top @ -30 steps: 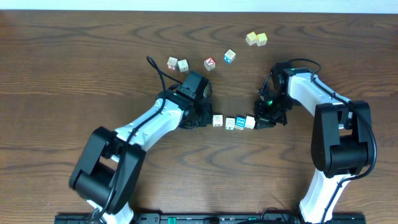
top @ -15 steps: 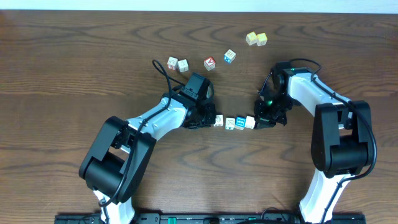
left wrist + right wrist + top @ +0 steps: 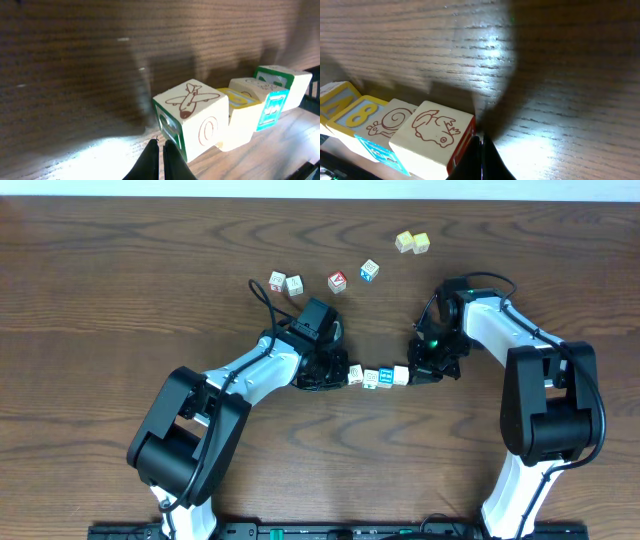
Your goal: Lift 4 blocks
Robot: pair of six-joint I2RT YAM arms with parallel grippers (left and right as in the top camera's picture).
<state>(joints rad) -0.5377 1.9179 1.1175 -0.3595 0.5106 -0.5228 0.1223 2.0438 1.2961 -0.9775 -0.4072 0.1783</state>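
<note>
Four blocks [image 3: 377, 377] form one touching row near the centre of the worktop [image 3: 120, 300]. Left jaws, fully closed, press against the row's left end. Right jaws, fully closed, press against its right end.

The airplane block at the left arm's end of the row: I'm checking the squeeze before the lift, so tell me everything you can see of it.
The airplane block is a cream wooden cube: a brown airplane drawn on top, a green-framed side, a brown ring on another. It stands upright on the table, ending the row, its far side pressed against the yellow-topped block. The shut left gripper touches its near lower edge.
</note>
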